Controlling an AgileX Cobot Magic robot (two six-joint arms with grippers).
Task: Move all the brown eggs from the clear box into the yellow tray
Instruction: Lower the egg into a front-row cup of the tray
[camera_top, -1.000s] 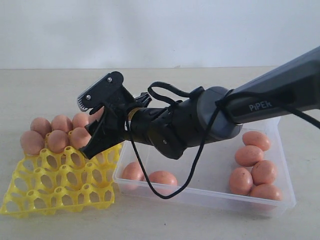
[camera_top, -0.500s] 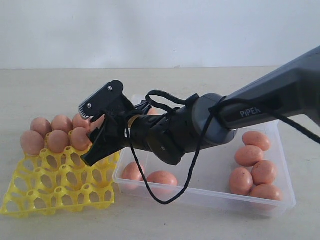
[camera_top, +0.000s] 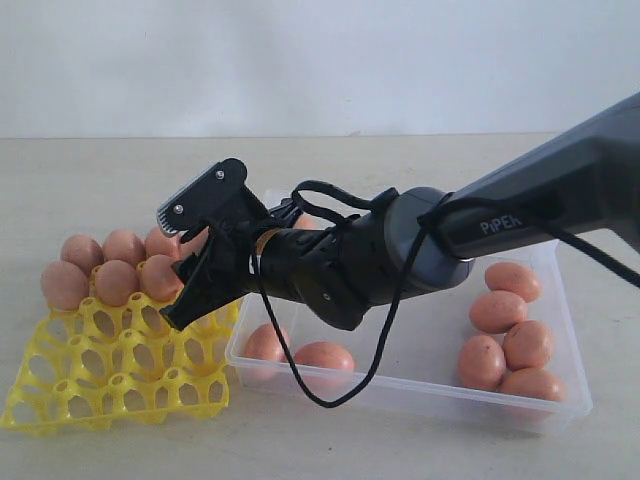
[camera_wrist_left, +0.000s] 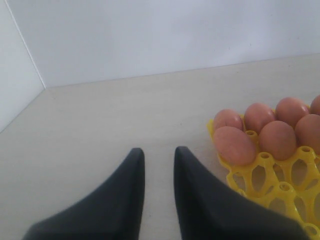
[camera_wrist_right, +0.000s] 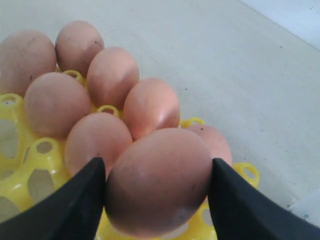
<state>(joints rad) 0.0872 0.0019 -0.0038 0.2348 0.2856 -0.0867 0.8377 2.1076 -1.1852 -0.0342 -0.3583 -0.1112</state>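
Your right pincer (camera_wrist_right: 156, 167) holds one brown egg (camera_wrist_right: 157, 195) between its fingers, low over the far right edge of the yellow tray (camera_top: 110, 385), close to the brown eggs (camera_top: 115, 282) seated in its far rows. The near cells are free. More eggs lie at both ends of the clear box (camera_top: 400, 395). Your left pincer (camera_wrist_left: 159, 150) is narrow and empty over bare counter (camera_wrist_left: 125, 110), with a corner of the tray near

Right gripper (camera_wrist_right: 156, 164) fingers clasp brown egg (camera_wrist_right: 157, 187) over yellow tray (camera_wrist_right: 30, 167); other eggs (camera_wrist_right: 55, 102) seated in cells behind
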